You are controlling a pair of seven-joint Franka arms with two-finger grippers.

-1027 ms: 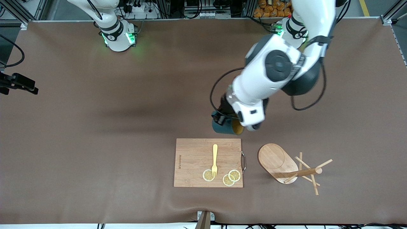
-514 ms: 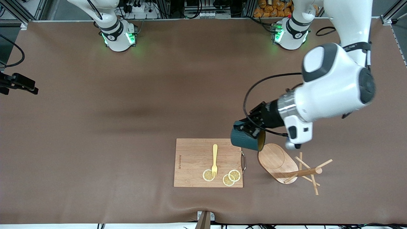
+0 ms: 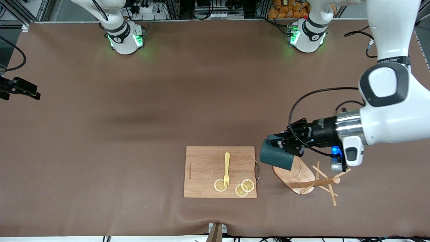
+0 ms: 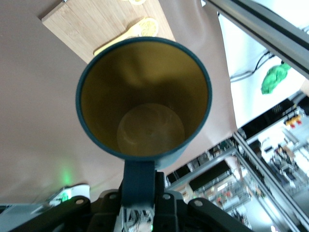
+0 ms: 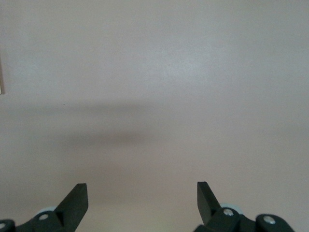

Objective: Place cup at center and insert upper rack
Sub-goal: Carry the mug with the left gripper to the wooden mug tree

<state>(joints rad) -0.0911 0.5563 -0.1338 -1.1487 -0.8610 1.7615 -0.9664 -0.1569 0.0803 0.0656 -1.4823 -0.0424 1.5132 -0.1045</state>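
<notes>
Brown desk covering, cup in the air over the standing rack

My left pincer (image 3: 285,148) pinches the cup (image 3: 277,158) by its handle, lying on its side over the oval base of the upper rack (image 3: 295,173), which is standing toward the left arm's end of the desk, just beside the cutting board (image 3: 220,171) with its fork (image 3: 227,168) and lemon slices (image 3: 244,187). My right pincer (image 5: 140,203) hangs spread over bare desk (image 5: 154,72), waiting. To do this well, I judge I should carry the cup toward open covering at the center (image 3: 201,111), turn it mouth-up before lowering, keep clear of the rack's thin pegs, and let go only once its bottom sits flat
</notes>
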